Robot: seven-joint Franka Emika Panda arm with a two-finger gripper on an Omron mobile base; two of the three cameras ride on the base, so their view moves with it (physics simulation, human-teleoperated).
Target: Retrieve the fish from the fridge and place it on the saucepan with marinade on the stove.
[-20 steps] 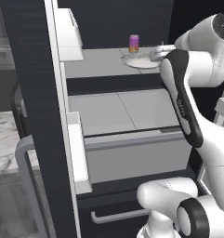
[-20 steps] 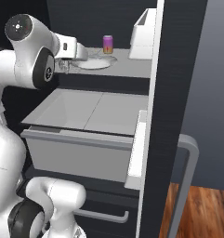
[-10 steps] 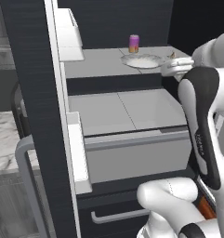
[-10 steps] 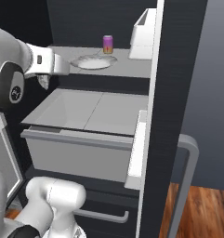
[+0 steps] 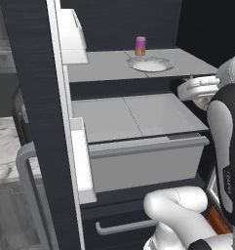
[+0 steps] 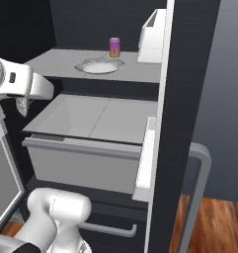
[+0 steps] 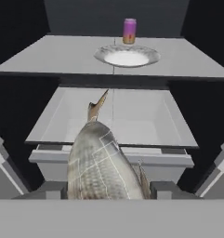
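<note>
The fish, grey-white and scaly with its tail pointing away, sits between my two dark fingertips in the hand view. My gripper is shut on it. In the left base view my gripper hangs at the right, in front of the open fridge and clear of its shelf. The right base view has the gripper at the left, with the pale fish hanging below the white hand. The saucepan and the stove are out of view.
On the grey fridge shelf stand a white plate and a small pink-and-yellow can. Below the shelf a grey drawer is shut. The open door with its white bin stands on the right.
My hand has drawn back from the plate on the shelf and out of the fridge, lower and toward the front, with the fish in it. The plate and can stayed put.
</note>
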